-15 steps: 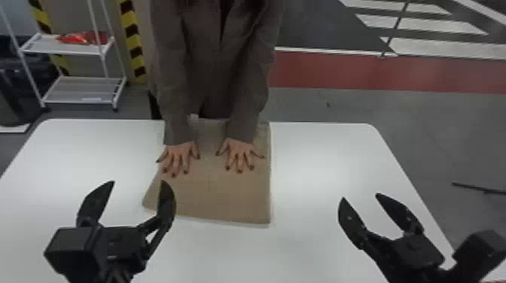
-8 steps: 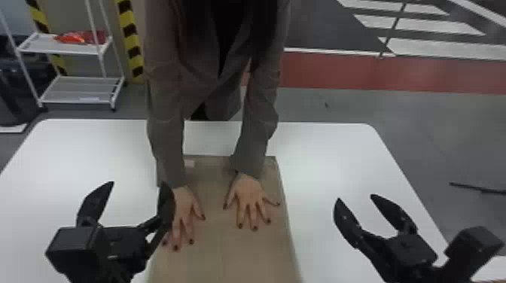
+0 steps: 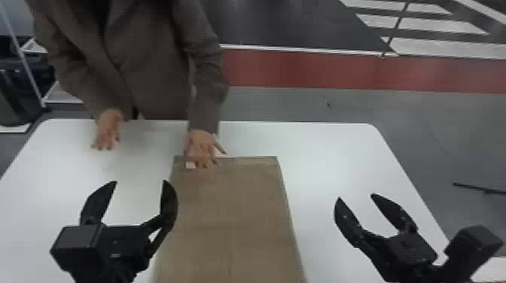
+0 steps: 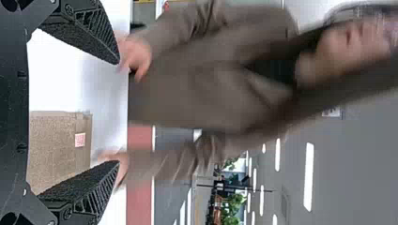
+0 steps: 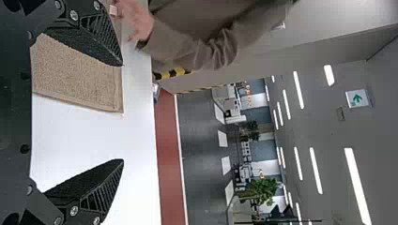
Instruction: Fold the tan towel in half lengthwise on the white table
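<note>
Holding the left gripper (image 3: 139, 181) above the near left part of the white table (image 3: 339, 162), with jaws wide apart, right next to the towel's left edge as seen in the head view. Holding the right gripper (image 3: 355, 196) above the table's near right part, also with jaws spread, a bit away from the towel's right edge.

Looking down at the tan towel (image 3: 229, 218) between the two, spread flat along the middle of the table. Running from a little short of the table's far edge toward the near edge, and on past the bottom of the head view. Showing a small pale label (image 3: 190, 165) by its far left corner.

Facing a person in a brown jacket (image 3: 158, 82) at the table's far edge, with one hand (image 3: 201, 145) out over the towel's far end, beside the label, and the other hand (image 3: 109, 130) over the table's far left part, apart from the towel. Cannot tell from here about any touch between hand and cloth.
</note>
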Robot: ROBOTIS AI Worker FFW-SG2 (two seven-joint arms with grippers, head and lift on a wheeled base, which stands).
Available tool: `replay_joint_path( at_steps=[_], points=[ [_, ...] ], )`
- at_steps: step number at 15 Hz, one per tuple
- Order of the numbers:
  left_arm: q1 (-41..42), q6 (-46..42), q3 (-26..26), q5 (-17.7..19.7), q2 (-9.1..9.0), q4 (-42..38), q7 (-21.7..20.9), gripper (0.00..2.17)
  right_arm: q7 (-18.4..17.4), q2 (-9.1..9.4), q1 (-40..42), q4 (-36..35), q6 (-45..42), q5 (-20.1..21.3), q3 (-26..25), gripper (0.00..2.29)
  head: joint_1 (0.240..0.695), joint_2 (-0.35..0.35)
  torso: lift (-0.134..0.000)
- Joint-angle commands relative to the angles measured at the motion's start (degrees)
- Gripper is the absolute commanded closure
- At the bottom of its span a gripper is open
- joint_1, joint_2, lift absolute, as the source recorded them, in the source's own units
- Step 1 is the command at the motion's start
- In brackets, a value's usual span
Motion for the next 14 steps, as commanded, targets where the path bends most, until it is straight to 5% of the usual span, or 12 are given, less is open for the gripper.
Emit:
replay_joint_path(
  at_steps=[1, 8, 14],
  points=[
    [-0.26, 0.00, 0.00, 0.00, -0.15, 0.28, 0.00, 0.12, 0.00, 0.09, -0.01, 0.00, 0.00, 0.00, 0.00, 0.16, 0.695, -0.126, -0.057],
    [-1.58, 0.00, 0.09, 0.35, -0.15, 2.22, -0.09, 0.12, -0.09, 0.00, -1.32, 1.06, 0.35, 1.14, 0.26, 0.16, 0.695, -0.127, -0.057],
    [-9.58, 0.00, 0.09, 2.72, -0.15, 11.36, -0.79, 0.12, -0.71, 0.09, -7.92, 8.35, 0.35, 6.42, 2.99, 0.16, 0.695, -0.116, -0.057]
  ],
)
